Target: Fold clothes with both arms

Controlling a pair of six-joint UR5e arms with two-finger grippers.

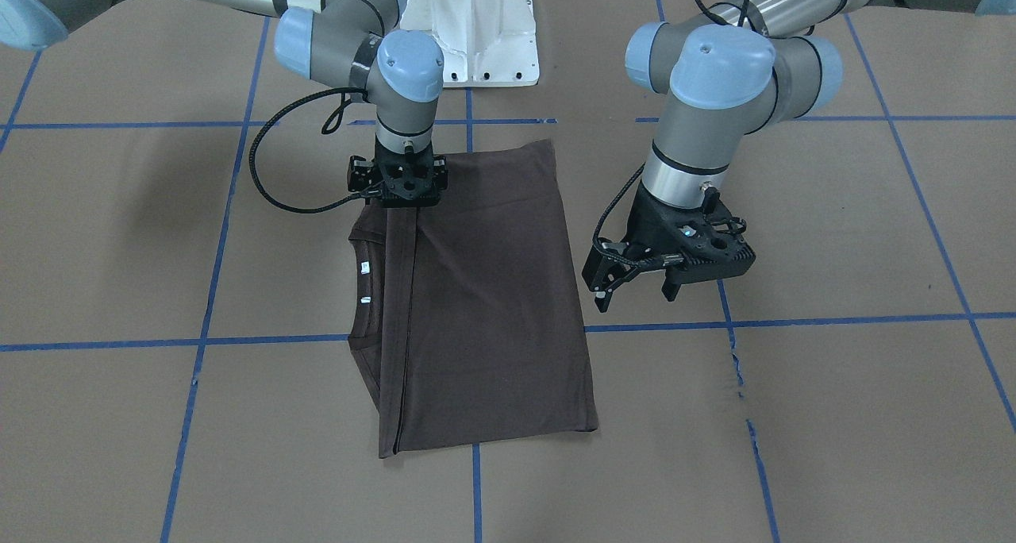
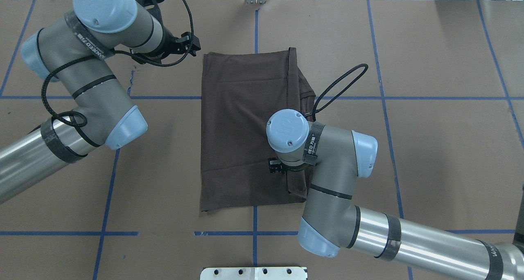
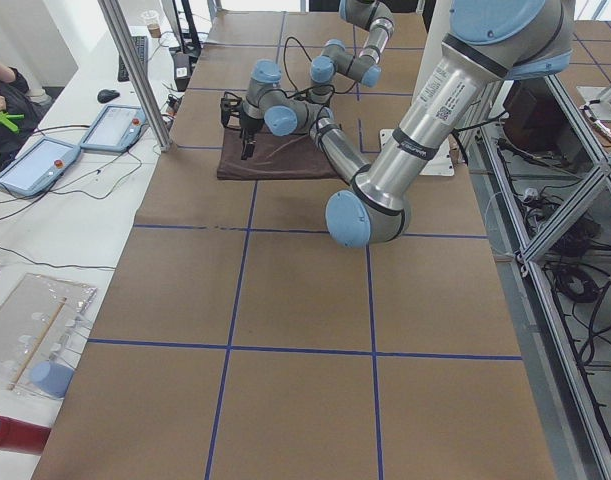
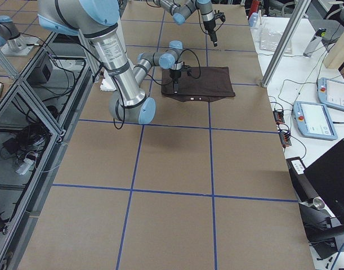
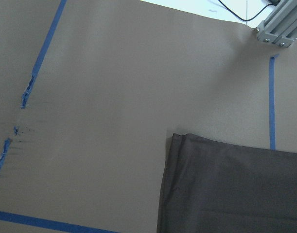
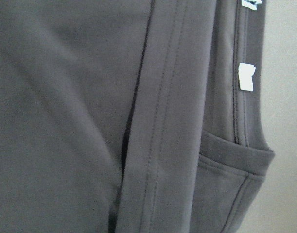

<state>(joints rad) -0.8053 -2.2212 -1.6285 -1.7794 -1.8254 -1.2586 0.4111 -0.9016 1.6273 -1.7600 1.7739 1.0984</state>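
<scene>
The dark brown T-shirt lies folded lengthwise on the table, also in the overhead view. Its collar with white neck tags sticks out from under the folded edge. My right gripper stands straight down over that folded edge at the shirt's near end. Its body hides its fingers, so I cannot tell its state. The right wrist view shows the hem and a tag up close. My left gripper is open and empty, hovering just off the shirt's other long side. The left wrist view shows a shirt corner.
The white pedestal base stands at the robot's side of the table. Blue tape lines cross the brown table cover, torn near one spot. Tablets and an aluminium post stand along the operators' side.
</scene>
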